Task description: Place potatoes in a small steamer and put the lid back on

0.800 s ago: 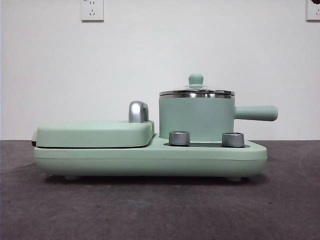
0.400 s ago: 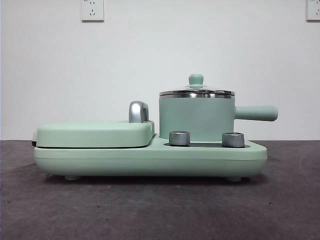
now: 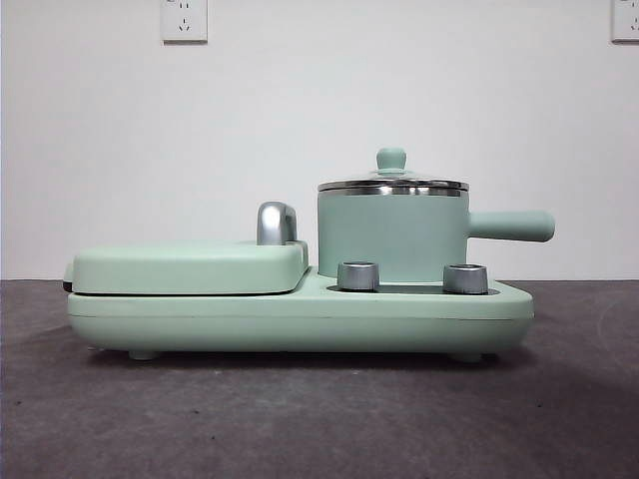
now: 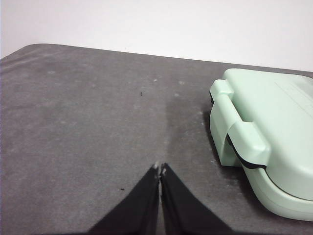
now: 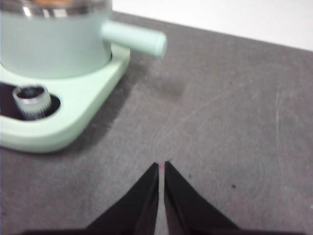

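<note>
The small steamer (image 3: 391, 239), a mint-green pot with a steel rim and a straight side handle, stands on the right of the green appliance base (image 3: 300, 317). The glass lid (image 3: 391, 183) with its green knob sits on the pot. The potato is hidden; only a sliver of orange shows through the lid in the right wrist view (image 5: 49, 2). My right gripper (image 5: 162, 165) is shut and empty over the bare table, to the side of the pot's handle (image 5: 134, 38). My left gripper (image 4: 160, 168) is shut and empty over the table beside the griddle cover (image 4: 264, 142).
The flat mint-green hinged griddle cover (image 3: 190, 266) lies closed on the left of the base, with a chrome handle at its right end. Two steel dials (image 3: 358, 275) sit at the base's front. Grey table (image 3: 300, 419) lies around the appliance.
</note>
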Tool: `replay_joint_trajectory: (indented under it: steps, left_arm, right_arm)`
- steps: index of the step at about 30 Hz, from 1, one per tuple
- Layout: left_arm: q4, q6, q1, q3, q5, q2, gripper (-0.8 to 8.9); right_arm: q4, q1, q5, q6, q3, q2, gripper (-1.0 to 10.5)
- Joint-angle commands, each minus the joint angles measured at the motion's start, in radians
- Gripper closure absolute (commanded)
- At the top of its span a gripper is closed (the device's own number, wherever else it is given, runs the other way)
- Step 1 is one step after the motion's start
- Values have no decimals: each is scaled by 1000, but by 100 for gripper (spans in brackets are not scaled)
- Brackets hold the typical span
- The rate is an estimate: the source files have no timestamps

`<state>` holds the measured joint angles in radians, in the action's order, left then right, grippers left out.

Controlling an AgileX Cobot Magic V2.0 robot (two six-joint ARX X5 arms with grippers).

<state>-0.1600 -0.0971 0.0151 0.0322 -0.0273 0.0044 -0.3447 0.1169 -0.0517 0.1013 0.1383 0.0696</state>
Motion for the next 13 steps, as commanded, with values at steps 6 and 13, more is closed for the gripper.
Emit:
replay_joint_trajectory:
  steps: [6, 13]
  left_arm:
    - [13, 3, 0, -19, 3, -1, 808]
    - [19, 3, 0, -19, 3, -1, 808]
  right_arm:
    - [186, -16, -6, -38, -126, -66, 930]
    - [221, -16, -3, -42, -126, -66, 930]
